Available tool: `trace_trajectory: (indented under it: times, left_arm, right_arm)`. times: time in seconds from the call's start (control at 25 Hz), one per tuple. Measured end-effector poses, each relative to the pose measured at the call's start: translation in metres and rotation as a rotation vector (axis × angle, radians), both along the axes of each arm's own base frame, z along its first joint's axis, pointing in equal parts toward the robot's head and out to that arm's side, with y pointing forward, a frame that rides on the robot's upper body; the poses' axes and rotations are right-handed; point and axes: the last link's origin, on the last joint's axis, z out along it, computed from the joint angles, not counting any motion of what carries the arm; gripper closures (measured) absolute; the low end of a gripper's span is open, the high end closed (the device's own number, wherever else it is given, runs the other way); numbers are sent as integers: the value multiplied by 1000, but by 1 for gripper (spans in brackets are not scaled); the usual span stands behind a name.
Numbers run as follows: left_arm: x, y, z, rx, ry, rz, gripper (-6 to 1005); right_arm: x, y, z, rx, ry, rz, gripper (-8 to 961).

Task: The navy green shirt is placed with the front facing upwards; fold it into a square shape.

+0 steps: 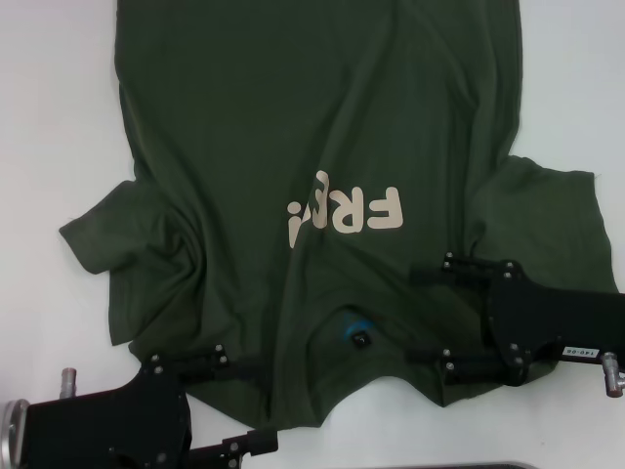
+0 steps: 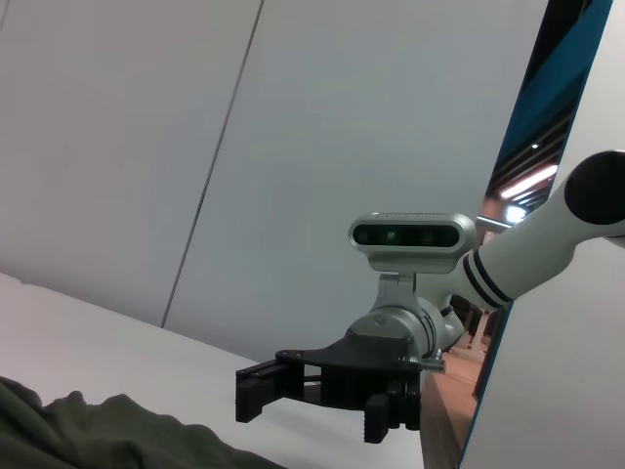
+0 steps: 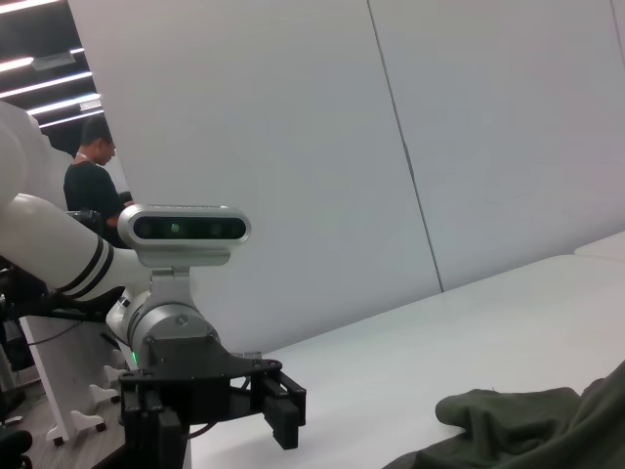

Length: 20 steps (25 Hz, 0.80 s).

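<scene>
The navy green shirt (image 1: 293, 117) lies front up on the white table (image 1: 59, 98), with cream letters (image 1: 347, 210) on the chest and its collar (image 1: 354, 330), marked blue inside, toward me. My left gripper (image 1: 244, 401) is open at the shirt's near left shoulder edge, one finger lying over the cloth. To the right of the collar, my right gripper (image 1: 415, 315) is open over the shoulder, both fingers resting above the fabric. The left wrist view shows the right gripper (image 2: 312, 410) beyond a fold of shirt (image 2: 98, 435). The right wrist view shows the left gripper (image 3: 220, 420) and bunched shirt (image 3: 527, 425).
Bare white tabletop lies to the left (image 1: 49, 293) and right (image 1: 576, 88) of the shirt. The sleeve at the left (image 1: 107, 230) is crumpled, the one at the right (image 1: 557, 210) nearly flat. A person (image 3: 93, 186) stands in the background behind the left arm.
</scene>
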Motion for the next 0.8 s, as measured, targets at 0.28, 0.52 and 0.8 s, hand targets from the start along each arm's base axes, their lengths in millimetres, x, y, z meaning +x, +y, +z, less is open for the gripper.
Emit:
trace_trajectory:
  times: [0.28,0.52,0.8]
  left_arm:
    - [0,0,0,-2,-2,1,342]
    - [0,0,0,-8,-1,10,341]
    - [5,8,10,-17,-63,66,341]
  right_arm:
    - [0,0,0,0,0,0,71]
    - [0,0,0,0,1,1,71]
    - [-1,0,0,-2,4,4,71]
